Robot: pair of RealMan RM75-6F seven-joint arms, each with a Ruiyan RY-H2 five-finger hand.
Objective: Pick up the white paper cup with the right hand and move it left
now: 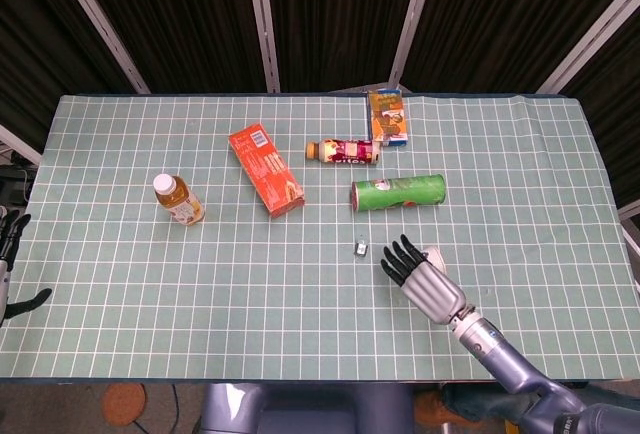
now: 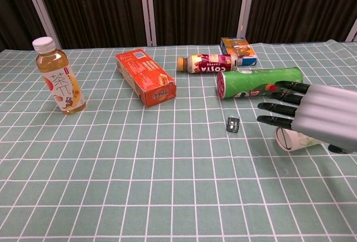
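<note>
Clearly we are at the release step: our right hand (image 2: 321, 114) hovers flat above the cup (image 2: 294, 140), fingers (image 2: 277, 107) stretched and apart, holding nothing. That cup lies on its side on the table (image 1: 200, 284), base toward the small black clip (image 2: 232, 124), just in front of the green can (image 2: 259, 82). From the head view our hand hides most of it. Next, we judge, we must draw the hand back, clear of the cup. Our left hand (image 1: 8, 264) idles at the table's edge, apparently open
</note>
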